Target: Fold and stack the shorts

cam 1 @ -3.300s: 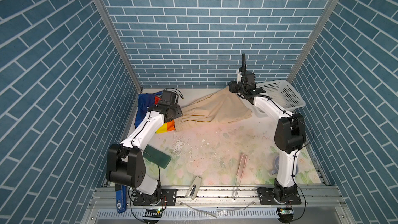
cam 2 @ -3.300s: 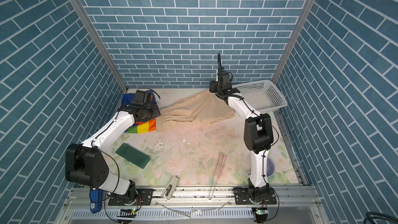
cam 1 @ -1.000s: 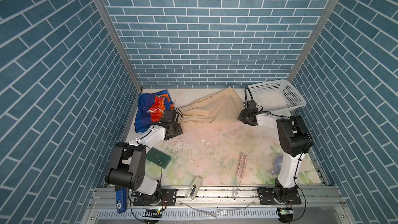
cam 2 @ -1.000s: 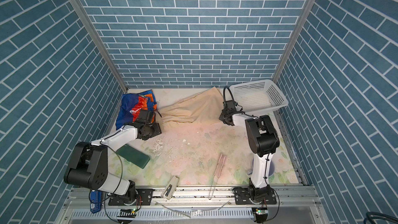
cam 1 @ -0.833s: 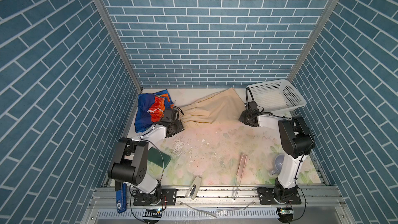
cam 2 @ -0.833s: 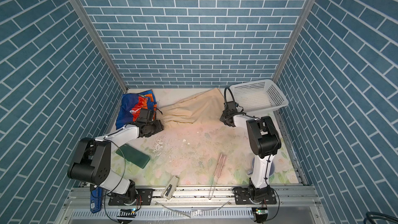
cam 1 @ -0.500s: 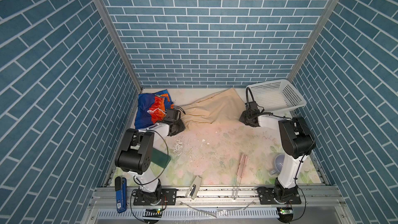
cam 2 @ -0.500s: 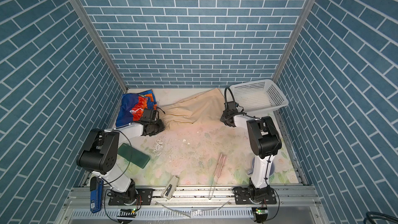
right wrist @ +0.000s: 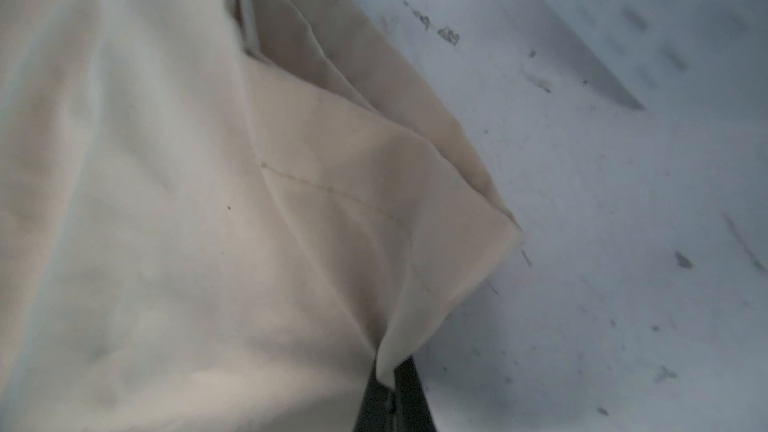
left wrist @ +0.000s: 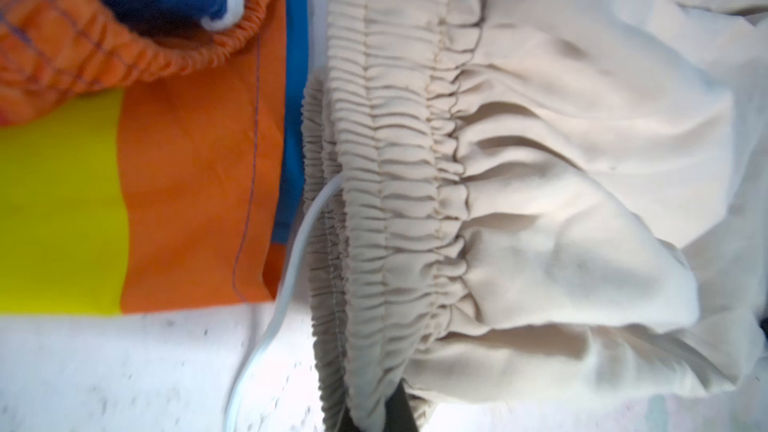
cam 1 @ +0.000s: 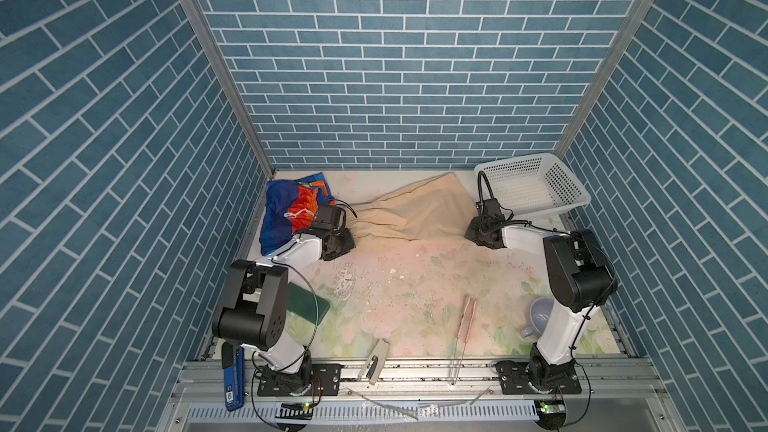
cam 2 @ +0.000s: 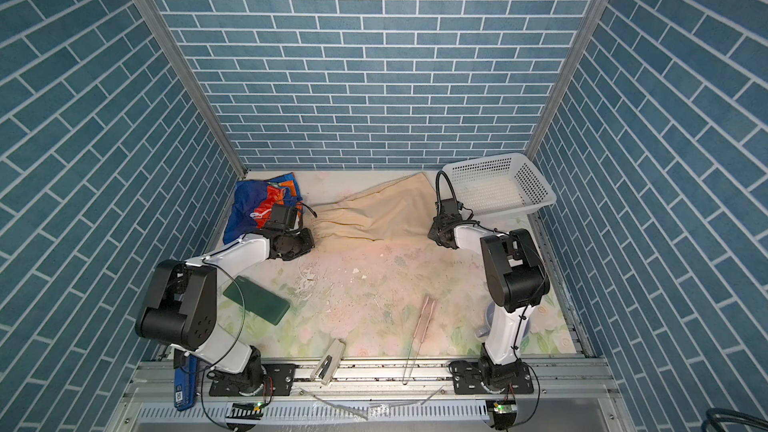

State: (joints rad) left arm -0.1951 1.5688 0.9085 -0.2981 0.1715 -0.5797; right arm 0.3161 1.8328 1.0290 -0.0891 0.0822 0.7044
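The beige shorts (cam 1: 411,211) (cam 2: 374,209) lie spread across the back of the table, with the gathered waistband towards the left. My left gripper (cam 1: 351,238) (cam 2: 311,238) is low on the table at that waistband. In the left wrist view it (left wrist: 378,413) is shut on the gathered band of the beige shorts (left wrist: 540,201), beside the white drawstring (left wrist: 291,251). My right gripper (cam 1: 468,236) (cam 2: 432,234) holds the other end; it (right wrist: 392,401) is shut on a hem corner of the beige shorts (right wrist: 208,201). The rainbow-striped shorts (cam 1: 291,209) (cam 2: 253,205) (left wrist: 166,201) lie crumpled at the back left.
A white basket (cam 1: 536,184) leans at the back right corner. A dark green flat slab (cam 1: 307,305) lies by the left arm. Pink tongs (cam 1: 465,322), a stapler (cam 1: 376,361) and a pale mug (cam 1: 540,317) sit near the front edge. Brick-pattern walls close in three sides.
The right arm has lowered the beige shorts from a raised hold down onto the table. The left gripper moved down to the beige waistband and shut on it.
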